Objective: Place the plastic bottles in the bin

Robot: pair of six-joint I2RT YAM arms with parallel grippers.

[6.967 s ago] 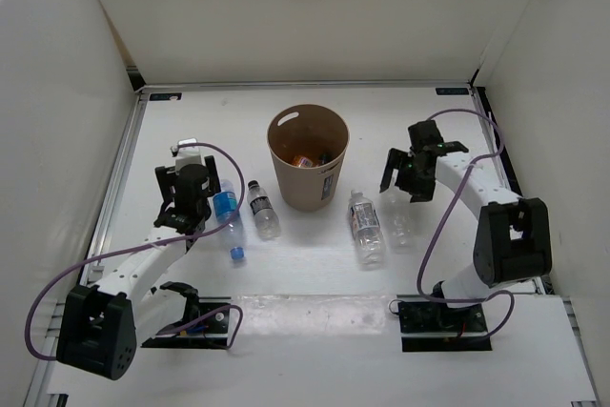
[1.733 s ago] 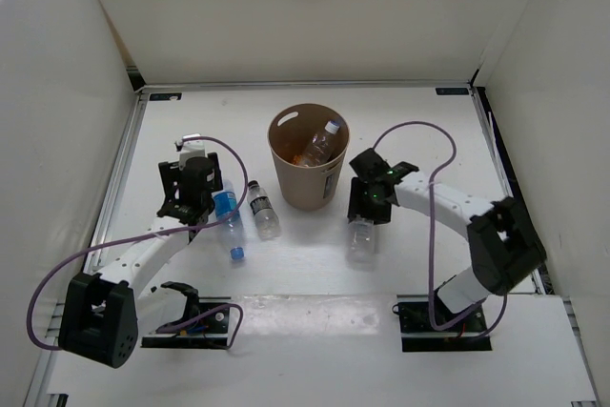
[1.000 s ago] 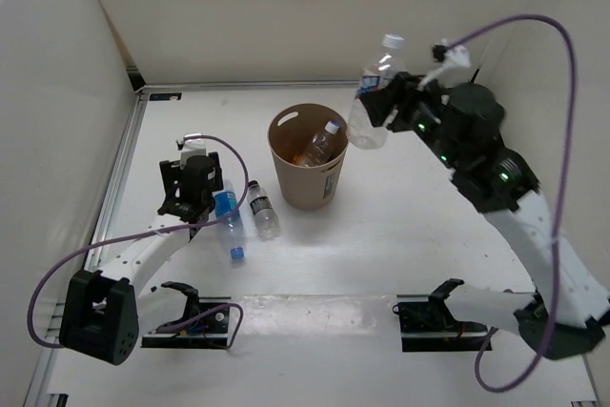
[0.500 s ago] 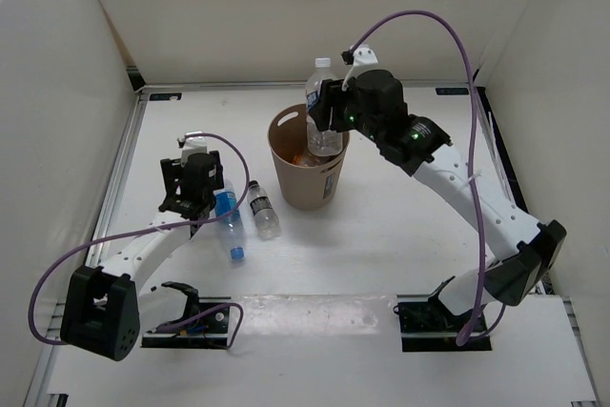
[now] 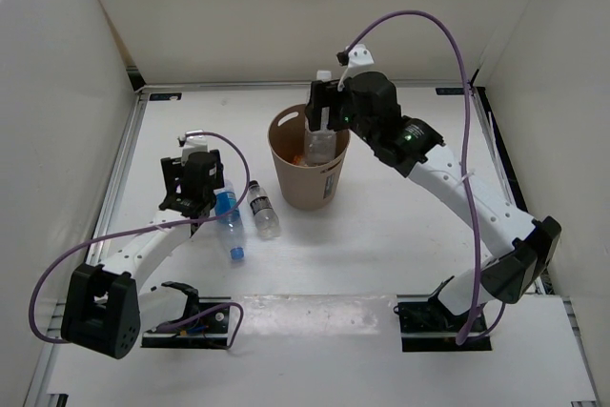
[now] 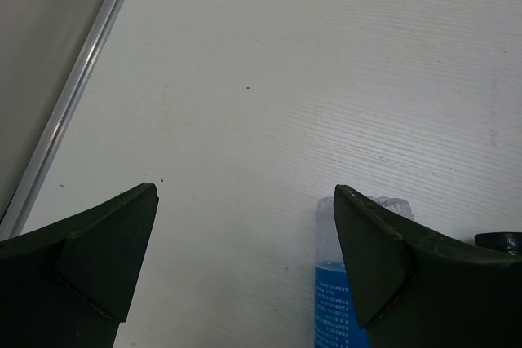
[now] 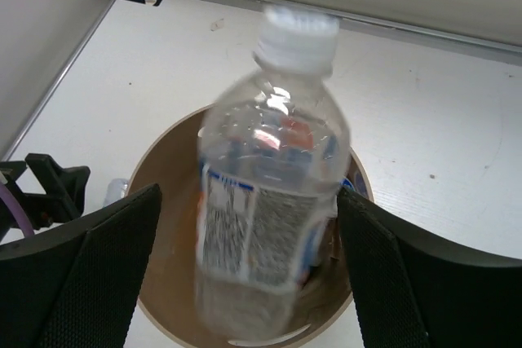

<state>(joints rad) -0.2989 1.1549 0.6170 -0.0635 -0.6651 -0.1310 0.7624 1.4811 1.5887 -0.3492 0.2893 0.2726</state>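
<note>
The tan bin [image 5: 291,183] stands mid-table. My right gripper [image 5: 322,113] hangs over its mouth, open. Between its spread fingers a white-capped labelled bottle [image 7: 269,193] drops upright and blurred into the bin [image 7: 167,226], clear of the left finger; from above this bottle [image 5: 321,137] shows half inside the rim. Something orange lies at the bin's bottom. A blue-tinted bottle [image 5: 227,218] and a dark-capped bottle [image 5: 264,212] lie on the table left of the bin. My left gripper [image 5: 191,199] is open just beside the blue bottle [image 6: 342,299], whose clear base shows by the right finger; nothing sits between its fingers [image 6: 245,191].
White walls enclose the table on three sides, with a metal rail [image 6: 73,95] along the left edge. The right arm's purple cable [image 5: 457,54] loops high over the table. Two mounts [image 5: 438,316] sit at the near edge.
My right gripper has opened over the bin, and the white-capped bottle has sunk lower into the bin's mouth. The left arm has not moved.
</note>
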